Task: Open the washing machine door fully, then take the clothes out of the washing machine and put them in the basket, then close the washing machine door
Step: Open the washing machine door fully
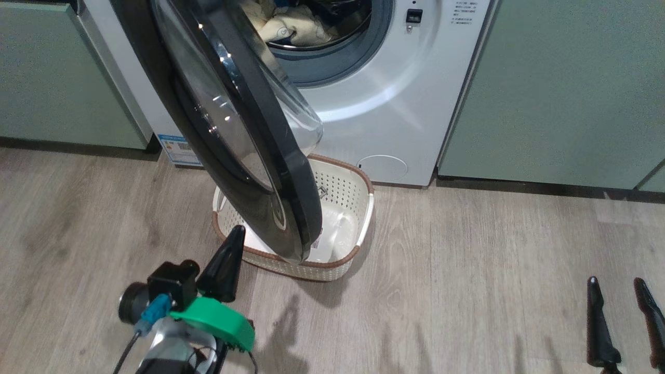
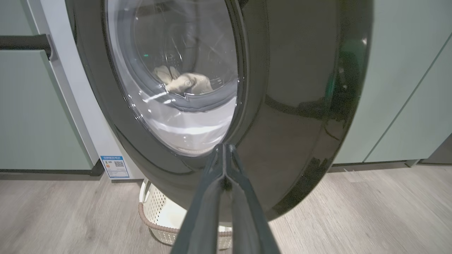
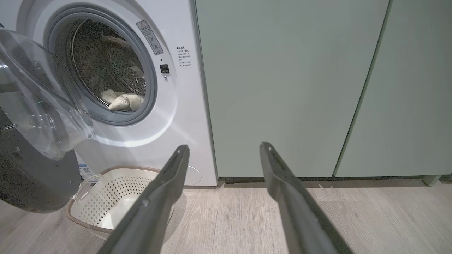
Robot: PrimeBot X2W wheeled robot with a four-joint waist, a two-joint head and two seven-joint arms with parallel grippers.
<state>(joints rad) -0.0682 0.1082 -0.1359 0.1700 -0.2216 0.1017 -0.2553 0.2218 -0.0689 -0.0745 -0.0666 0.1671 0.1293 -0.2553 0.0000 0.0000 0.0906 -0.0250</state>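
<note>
Clothes (image 1: pixel 293 28), soft cream, lie behind one round shiny black door (image 1: pixel 291 171). I see one holey basket (image 1: pixel 340 184). My left gripper (image 2: pixel 224 155) is pressed together, right gripper (image 3: pixel 224 147) spread.

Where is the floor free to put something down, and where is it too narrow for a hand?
Free: the floor between the basket and the right gripper, before the right green cabinet; the floor left of the washing machine door. Crowded: the door hangs over the basket, with the shut left gripper close by.
</note>
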